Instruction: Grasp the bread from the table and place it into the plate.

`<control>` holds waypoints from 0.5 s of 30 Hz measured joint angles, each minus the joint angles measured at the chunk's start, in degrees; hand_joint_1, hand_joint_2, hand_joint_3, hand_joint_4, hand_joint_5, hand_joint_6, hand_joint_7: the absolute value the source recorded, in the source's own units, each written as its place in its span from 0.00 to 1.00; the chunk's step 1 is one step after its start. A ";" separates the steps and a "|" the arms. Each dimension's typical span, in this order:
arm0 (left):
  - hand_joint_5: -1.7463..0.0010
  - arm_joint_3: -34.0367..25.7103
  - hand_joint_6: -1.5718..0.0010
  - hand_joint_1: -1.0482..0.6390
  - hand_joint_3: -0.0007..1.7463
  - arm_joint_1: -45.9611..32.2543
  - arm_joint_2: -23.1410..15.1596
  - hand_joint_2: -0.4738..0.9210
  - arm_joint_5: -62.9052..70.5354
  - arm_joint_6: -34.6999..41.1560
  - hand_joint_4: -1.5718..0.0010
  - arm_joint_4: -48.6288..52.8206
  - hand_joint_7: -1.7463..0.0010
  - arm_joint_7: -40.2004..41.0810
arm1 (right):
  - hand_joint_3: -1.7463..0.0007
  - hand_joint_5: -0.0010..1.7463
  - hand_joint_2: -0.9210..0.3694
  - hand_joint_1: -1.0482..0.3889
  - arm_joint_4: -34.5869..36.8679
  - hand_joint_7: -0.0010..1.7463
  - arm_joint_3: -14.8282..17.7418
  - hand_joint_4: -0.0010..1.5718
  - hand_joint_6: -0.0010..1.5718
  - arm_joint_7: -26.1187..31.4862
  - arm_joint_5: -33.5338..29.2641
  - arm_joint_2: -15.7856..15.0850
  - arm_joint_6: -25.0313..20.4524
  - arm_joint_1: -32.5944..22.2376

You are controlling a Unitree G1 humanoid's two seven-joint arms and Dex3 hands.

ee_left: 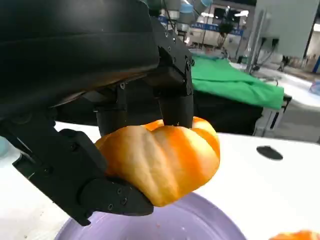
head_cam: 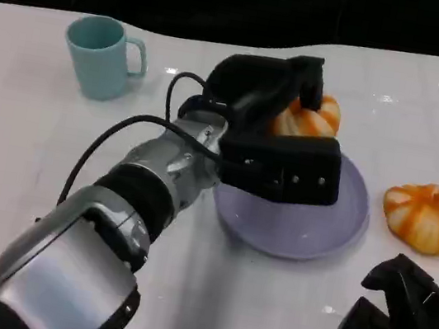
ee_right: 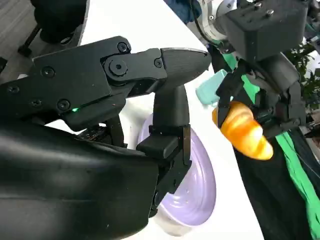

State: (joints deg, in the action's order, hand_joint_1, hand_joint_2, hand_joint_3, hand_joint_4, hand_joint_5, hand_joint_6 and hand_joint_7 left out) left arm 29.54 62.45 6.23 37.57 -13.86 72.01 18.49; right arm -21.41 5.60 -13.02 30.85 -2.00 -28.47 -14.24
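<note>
In the head view I see my left hand (head_cam: 281, 116) reaching across the table (head_cam: 25, 125), its fingers closed around the bread (head_cam: 310, 119), which hangs over the far rim of the purple plate (head_cam: 334, 229); I judge that the drop point lies straight below and slightly nearer to me than the bread. The plate holds nothing that I can make out. A second orange loaf (head_cam: 427, 214) lies on the table just beside the plate, on my right, and a teal mug (head_cam: 100, 55) stands well apart on my left. My right hand (head_cam: 403, 323) hovers near the table's front edge, fingers curled in with nothing in them, and is the farther of the two from the held bread. In the left wrist view the bread (ee_left: 162, 162) sits pinched between fingers (ee_left: 175, 85) above and the thumb (ee_left: 85, 180) below, its long axis running across the grasp, clear of the plate (ee_left: 200, 220) beneath it. In the right wrist view the left hand (ee_right: 270, 85) carries the bread (ee_right: 242, 131) above and apart from the plate (ee_right: 197, 185), which shows bare.
</note>
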 measured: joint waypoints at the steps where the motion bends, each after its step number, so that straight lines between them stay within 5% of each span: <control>1: 0.00 0.31 0.50 0.48 0.41 0.00 0.23 0.77 0.15 -0.01 0.40 0.26 0.28 -0.19 | 0.84 1.00 0.00 0.38 0.00 0.93 -0.06 0.42 0.34 -0.06 -0.05 0.00 0.07 -0.08; 6: 0.00 1.90 0.45 0.49 0.38 0.01 1.99 0.80 0.50 -0.01 0.42 0.94 0.55 -1.24 | 0.85 1.00 0.00 0.38 0.00 0.92 -0.29 0.43 0.36 -0.34 -0.01 0.05 0.29 -0.19; 9: 0.00 2.41 0.44 0.49 0.38 0.00 2.65 0.80 0.73 0.25 0.42 1.06 0.57 -2.24 | 0.85 1.00 0.00 0.38 0.00 0.91 -0.28 0.43 0.36 -0.37 0.11 0.07 0.29 -0.19; 15: 0.00 3.14 0.41 0.50 0.20 0.00 3.07 0.89 1.15 1.83 0.48 1.96 0.62 -3.45 | 0.85 1.00 0.00 0.38 0.00 0.90 -0.57 0.42 0.35 -0.37 0.12 0.13 0.72 -0.19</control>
State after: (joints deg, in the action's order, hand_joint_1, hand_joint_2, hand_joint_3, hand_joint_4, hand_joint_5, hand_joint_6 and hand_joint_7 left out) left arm 32.68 62.45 9.29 38.72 -12.03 73.97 15.04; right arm -21.41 5.04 -13.39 30.97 -1.88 -27.75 -14.43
